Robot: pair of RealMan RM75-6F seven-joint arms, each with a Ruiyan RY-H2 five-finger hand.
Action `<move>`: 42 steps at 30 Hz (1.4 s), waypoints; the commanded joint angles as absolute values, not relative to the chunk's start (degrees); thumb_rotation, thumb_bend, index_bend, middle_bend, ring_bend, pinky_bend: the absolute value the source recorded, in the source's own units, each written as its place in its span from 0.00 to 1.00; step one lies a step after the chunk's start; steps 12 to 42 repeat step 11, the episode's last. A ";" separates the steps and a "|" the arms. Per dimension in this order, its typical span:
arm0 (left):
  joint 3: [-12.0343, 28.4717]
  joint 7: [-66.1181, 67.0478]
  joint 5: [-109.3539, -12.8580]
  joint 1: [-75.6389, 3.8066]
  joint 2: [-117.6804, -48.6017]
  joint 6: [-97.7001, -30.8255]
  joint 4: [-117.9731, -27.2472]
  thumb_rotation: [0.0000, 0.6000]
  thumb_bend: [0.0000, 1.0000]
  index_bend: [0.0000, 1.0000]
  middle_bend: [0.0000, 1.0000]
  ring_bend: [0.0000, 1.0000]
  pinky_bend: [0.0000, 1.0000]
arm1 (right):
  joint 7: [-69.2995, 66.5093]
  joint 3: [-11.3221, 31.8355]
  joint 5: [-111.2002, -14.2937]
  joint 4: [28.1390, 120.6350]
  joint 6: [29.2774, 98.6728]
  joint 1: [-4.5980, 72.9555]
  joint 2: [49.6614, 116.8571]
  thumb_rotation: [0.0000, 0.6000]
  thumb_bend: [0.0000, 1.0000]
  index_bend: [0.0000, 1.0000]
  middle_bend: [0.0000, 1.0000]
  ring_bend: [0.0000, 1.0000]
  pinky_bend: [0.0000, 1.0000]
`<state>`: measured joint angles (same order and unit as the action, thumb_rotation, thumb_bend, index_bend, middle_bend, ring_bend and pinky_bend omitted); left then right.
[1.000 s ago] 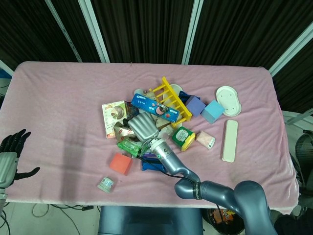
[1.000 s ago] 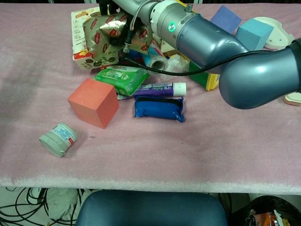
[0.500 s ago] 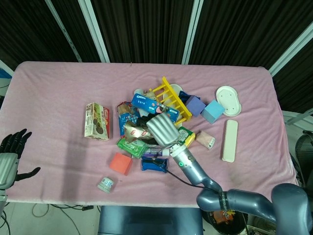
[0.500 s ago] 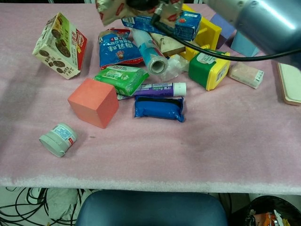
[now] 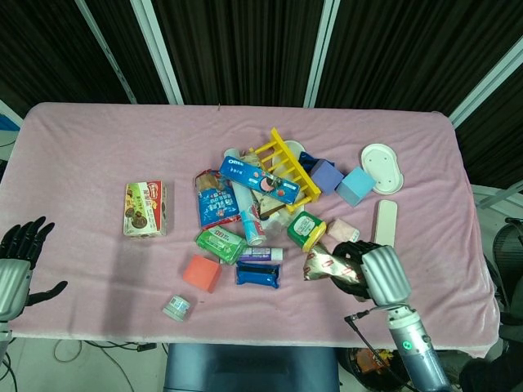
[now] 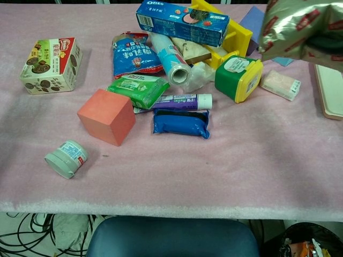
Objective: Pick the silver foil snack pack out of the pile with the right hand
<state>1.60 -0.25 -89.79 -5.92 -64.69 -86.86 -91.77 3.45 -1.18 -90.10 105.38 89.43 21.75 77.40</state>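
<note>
Right hand (image 5: 372, 273), fingers grasping foil pack (image 5: 325, 263), has carried it clear of the pile (image 5: 253, 208); extraction effectively complete.

"OREO" on blue box (image 6: 182, 20)

We see crinkled, shiny metallic foil on the silver snack pack (image 6: 300, 29), catching light along its creases, held in the right hand (image 5: 369, 273) with its smooth grey metallic-looking shell and black fingers. The table cloth (image 6: 225, 171) looks like soft, matt pink fleece with a fuzzy nap. The blue pouch (image 6: 180, 122) gleams as glossy plastic film, and so does the green wipes pack (image 6: 137, 89). The orange cube (image 6: 106, 116) is matt, like foam. The biscuit box (image 6: 49, 65) is printed cardboard with a light sheen. The yellow rack (image 5: 284, 167) looks like smooth hard plastic.
</note>
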 commanded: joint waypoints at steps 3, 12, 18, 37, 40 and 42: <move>1.57 -0.24 -89.88 -5.90 -64.84 -86.93 -91.59 1.00 0.00 0.00 0.00 0.00 0.00 | -3.39 -3.56 -94.15 102.14 93.95 17.70 75.98 1.00 0.51 0.82 0.66 0.61 0.70; 1.43 -0.19 -90.30 -5.60 -64.76 -87.63 -91.82 1.00 0.00 0.00 0.00 0.00 0.00 | -6.11 -3.86 -96.55 99.78 94.55 16.64 75.98 1.00 0.51 0.82 0.66 0.61 0.70; 1.43 -0.19 -90.30 -5.60 -64.76 -87.63 -91.82 1.00 0.00 0.00 0.00 0.00 0.00 | -6.11 -3.86 -96.55 99.78 94.55 16.64 75.98 1.00 0.51 0.82 0.66 0.61 0.70; 1.43 -0.19 -90.30 -5.60 -64.76 -87.63 -91.82 1.00 0.00 0.00 0.00 0.00 0.00 | -6.11 -3.86 -96.55 99.78 94.55 16.64 75.98 1.00 0.51 0.82 0.66 0.61 0.70; 1.43 -0.19 -90.30 -5.60 -64.76 -87.63 -91.82 1.00 0.00 0.00 0.00 0.00 0.00 | -6.11 -3.86 -96.55 99.78 94.55 16.64 75.98 1.00 0.51 0.82 0.66 0.61 0.70; 1.43 -0.19 -90.30 -5.60 -64.76 -87.63 -91.82 1.00 0.00 0.00 0.00 0.00 0.00 | -6.11 -3.86 -96.55 99.78 94.55 16.64 75.98 1.00 0.51 0.82 0.66 0.61 0.70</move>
